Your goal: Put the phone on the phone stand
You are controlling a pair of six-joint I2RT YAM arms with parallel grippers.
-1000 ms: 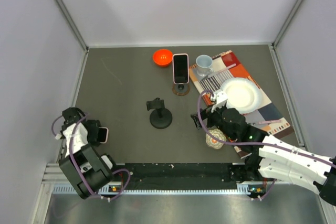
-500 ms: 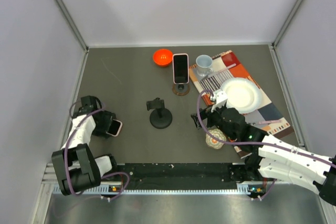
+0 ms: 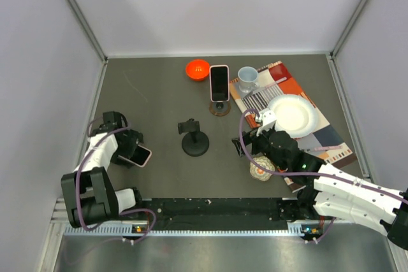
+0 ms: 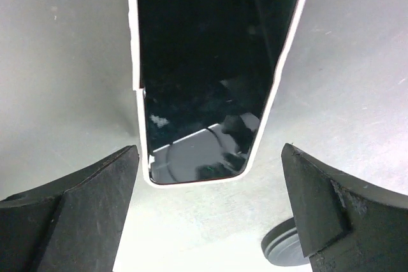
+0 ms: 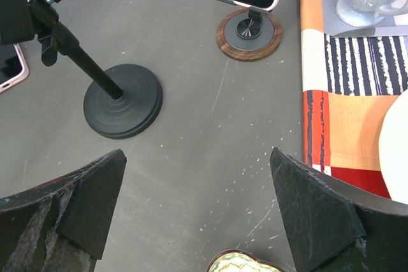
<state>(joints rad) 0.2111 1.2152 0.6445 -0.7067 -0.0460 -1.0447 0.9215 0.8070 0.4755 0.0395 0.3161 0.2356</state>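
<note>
1. At the left edge of the tabletop (image 3: 153, 100), your phone (image 4: 210, 62) lies screen up, pale-rimmed, with its long side angled toward the middle.
2. Your left pincer (image 4: 208, 157) is spread around the phone's near end, with one finger (image 4: 76, 208) on each side. A gap shows at the right-hand finger, so it is not pinching the phone.
3. The stand (image 3: 194, 139) is black, with a round base and a tilted post topped by a clamp. It sits near the middle of the tabletop, well apart from the phone and to its right, and the phone is not yet on it.
4. Your right pincer (image 5: 197, 153) hovers just right of the stand with its fingers wide apart over the tabletop. Its arm reaches in from the near right corner.
5. Behind the stand, a second phone (image 3: 219, 83) stands upright on a wooden stand (image 3: 220, 107).
6. An orange bowl (image 3: 197, 69) sits just left of the second phone.
7. A mug (image 3: 247, 78) stands just right of the second phone, on the far corner of a patterned mat (image 3: 288, 83). A white plate (image 3: 290, 114) also rests on the mat.
8. A small round patterned thing (image 3: 261, 169) sits under your right arm near the front. You cannot tell what it is.
</note>
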